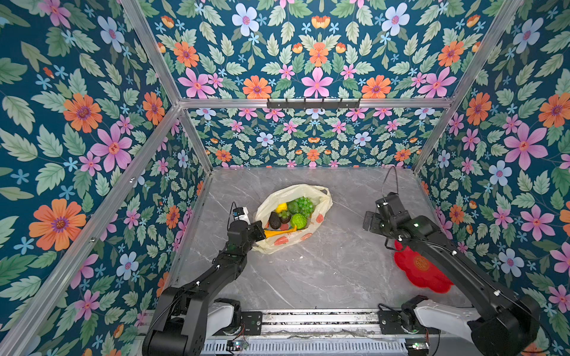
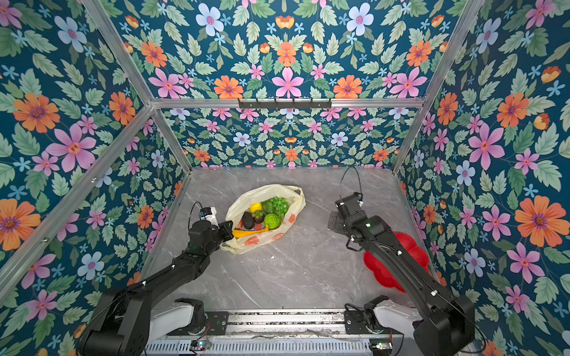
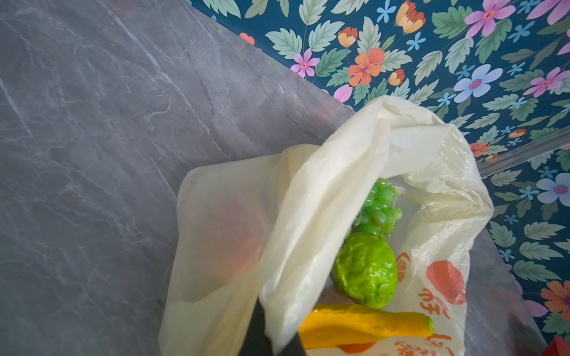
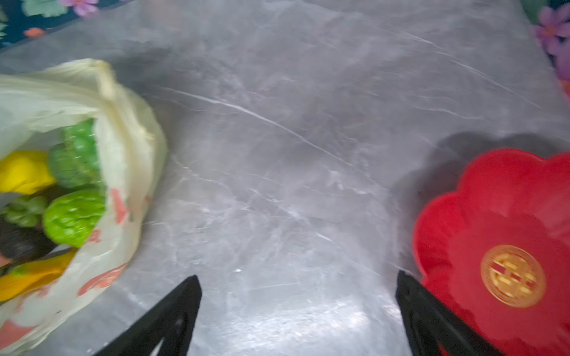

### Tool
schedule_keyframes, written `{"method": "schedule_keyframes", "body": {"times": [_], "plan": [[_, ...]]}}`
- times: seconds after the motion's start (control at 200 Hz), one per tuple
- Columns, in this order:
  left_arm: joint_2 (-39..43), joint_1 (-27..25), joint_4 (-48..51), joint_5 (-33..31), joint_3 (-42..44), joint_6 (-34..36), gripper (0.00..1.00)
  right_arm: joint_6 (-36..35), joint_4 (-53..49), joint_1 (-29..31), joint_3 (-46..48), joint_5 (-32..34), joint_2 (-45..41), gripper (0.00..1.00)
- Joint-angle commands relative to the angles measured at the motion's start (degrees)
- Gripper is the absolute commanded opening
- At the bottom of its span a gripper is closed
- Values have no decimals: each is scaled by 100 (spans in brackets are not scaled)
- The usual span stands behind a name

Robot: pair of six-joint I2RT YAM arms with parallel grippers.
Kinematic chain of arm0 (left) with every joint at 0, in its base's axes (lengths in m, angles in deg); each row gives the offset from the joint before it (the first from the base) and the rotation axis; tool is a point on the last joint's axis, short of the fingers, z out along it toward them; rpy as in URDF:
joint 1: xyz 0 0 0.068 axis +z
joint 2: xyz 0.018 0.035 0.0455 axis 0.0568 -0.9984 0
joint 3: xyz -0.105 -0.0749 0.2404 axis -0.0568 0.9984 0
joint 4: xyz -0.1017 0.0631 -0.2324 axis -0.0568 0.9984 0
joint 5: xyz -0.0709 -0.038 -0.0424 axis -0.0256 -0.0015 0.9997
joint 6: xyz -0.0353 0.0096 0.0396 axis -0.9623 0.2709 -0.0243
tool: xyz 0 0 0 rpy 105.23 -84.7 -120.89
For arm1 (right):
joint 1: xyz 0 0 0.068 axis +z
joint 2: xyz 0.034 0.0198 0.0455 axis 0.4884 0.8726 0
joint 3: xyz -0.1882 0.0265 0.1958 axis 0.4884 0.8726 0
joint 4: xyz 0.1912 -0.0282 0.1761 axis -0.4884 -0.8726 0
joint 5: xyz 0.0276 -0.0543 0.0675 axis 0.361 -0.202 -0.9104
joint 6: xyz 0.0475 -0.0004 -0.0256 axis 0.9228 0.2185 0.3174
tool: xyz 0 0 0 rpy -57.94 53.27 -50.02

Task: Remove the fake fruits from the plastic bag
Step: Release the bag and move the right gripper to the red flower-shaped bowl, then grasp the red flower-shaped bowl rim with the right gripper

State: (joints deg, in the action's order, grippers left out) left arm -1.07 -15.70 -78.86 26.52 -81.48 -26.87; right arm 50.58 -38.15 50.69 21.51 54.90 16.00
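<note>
Backdrop: floral wallpaper walls all round, and a grey marble desk (image 1: 324, 271) in the middle.
Plastic bag (image 1: 322, 197): we see it lying mid-desk with its mouth gaping.
Fake fruits (image 1: 298, 221): inside the bag, namely grapes, lemon, avocado, banana and bumpy green ones.
Left end effector (image 1: 261, 231): clamped tight on the bag's rim.
Right end effector (image 4: 298, 296): jaws wide with nothing in them, over bare desk between the bag and the red plate (image 4: 505, 234).

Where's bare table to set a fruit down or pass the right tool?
Free: the marble stretch between the plastic bag and the red plate, below the open right tool; also the strip behind the bag to the back wall, and the near table in front of it. Crowded: the bag's left rim, pinched by the left tool.
</note>
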Motion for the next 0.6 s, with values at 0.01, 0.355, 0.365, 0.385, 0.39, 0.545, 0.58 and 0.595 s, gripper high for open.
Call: {"method": "schedule_keyframes", "body": {"times": [0.01, 0.355, 0.365, 0.385, 0.39, 0.545, 0.58, 0.595], "plan": [[41, 5, 13, -101, -25, 29, 0, 230, -472, -562, 301, -92, -273, 99], [23, -3, 39, -113, -23, 30, 0, 272, -75, -2036, 1304, -761, -582, 99], [24, -3, 39, -118, -24, 31, 0, 272, -37, -2100, 1345, -826, -589, 99], [33, -3, 40, -122, -27, 31, 0, 274, 35, -2204, 1431, -949, -591, 99], [31, 1, 40, -122, -20, 31, 0, 274, 53, -2236, 1454, -979, -597, 99], [-19, -2, 15, -131, -23, 31, 0, 344, 496, -2743, 1959, -1462, -573, 99], [-45, -3, 5, -123, -29, 24, 0, 345, 575, -2760, 2030, -1470, -546, 99], [-48, -2, 4, -122, -29, 22, 0, 345, 593, -2768, 2055, -1474, -532, 99]]}}
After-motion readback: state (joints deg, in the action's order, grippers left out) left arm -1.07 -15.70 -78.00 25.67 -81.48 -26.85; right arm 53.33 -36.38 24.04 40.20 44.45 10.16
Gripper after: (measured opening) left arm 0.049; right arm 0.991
